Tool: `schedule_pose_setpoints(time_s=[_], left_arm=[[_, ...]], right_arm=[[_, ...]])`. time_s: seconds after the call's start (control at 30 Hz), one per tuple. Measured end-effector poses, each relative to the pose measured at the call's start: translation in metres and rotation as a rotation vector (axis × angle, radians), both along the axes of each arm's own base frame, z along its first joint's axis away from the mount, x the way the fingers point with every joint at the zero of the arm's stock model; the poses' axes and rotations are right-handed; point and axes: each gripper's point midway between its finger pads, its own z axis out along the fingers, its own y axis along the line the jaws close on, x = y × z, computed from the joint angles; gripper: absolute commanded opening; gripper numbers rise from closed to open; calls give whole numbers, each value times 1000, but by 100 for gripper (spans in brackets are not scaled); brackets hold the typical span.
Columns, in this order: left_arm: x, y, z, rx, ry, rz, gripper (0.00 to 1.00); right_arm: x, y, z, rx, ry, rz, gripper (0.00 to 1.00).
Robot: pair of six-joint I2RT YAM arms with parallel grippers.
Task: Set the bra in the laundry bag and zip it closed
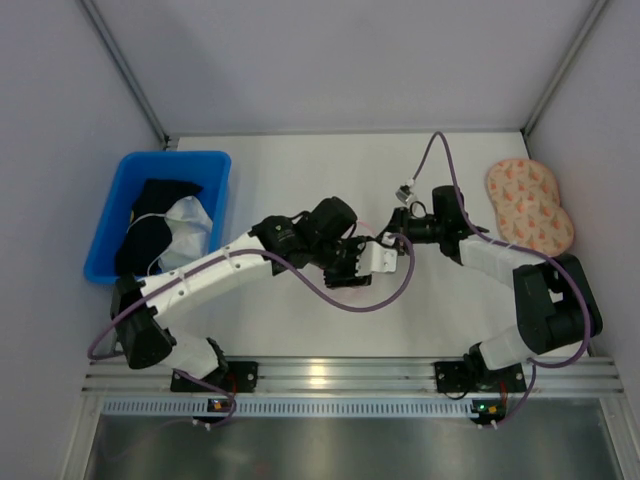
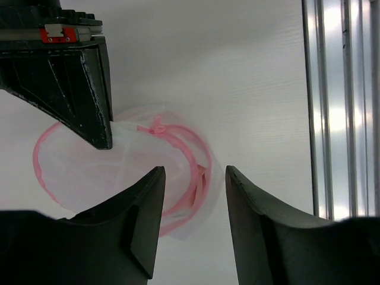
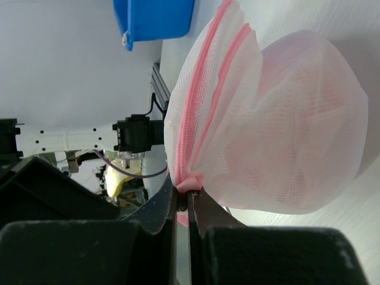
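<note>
The laundry bag (image 3: 285, 119), a white mesh dome with a pink zipper edge, hangs from my right gripper above the table. Soft pink shows through the mesh; pink trim lies at the bag's rim. My right gripper (image 3: 183, 191) is shut on the pink tab at the end of the zipper; its black fingers (image 2: 98, 113) show in the left wrist view pinching the bag (image 2: 83, 172). My left gripper (image 2: 195, 172) is open and empty, its jaws straddling the bag's near rim. In the top view both grippers, left (image 1: 383, 257) and right (image 1: 400, 226), meet at mid-table and hide the bag.
A blue plastic bin (image 1: 120, 195) with black and white garments stands at the left. A peach speckled two-lobed item (image 1: 530, 205) lies at the far right. The metal rail (image 1: 330, 378) runs along the table's near edge. Side walls close in left and right.
</note>
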Motion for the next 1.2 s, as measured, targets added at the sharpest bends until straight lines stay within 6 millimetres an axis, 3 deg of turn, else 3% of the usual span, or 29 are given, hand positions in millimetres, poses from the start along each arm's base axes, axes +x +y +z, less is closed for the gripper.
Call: schedule_pose_setpoints(time_s=[0.23, 0.57, 0.77, 0.93, 1.07, 1.2], left_arm=[[23, -26, -36, 55, 13, -11, 54], [44, -44, -55, 87, -74, -47, 55], [46, -47, -65, 112, -110, -57, 52], [38, -41, -67, 133, -84, -60, 49], [15, -24, -65, 179, -25, -78, 42], [-8, -1, -57, 202, 25, -103, 41]], right_arm=[[-2, 1, 1, -2, 6, 2, 0], [-3, 3, 6, 8, 49, -15, 0], [0, 4, 9, 20, 61, -28, 0], [-1, 4, 8, 14, 58, -24, 0], [1, 5, 14, 9, 33, -8, 0], [4, 6, 19, 7, 1, 0, 0]])
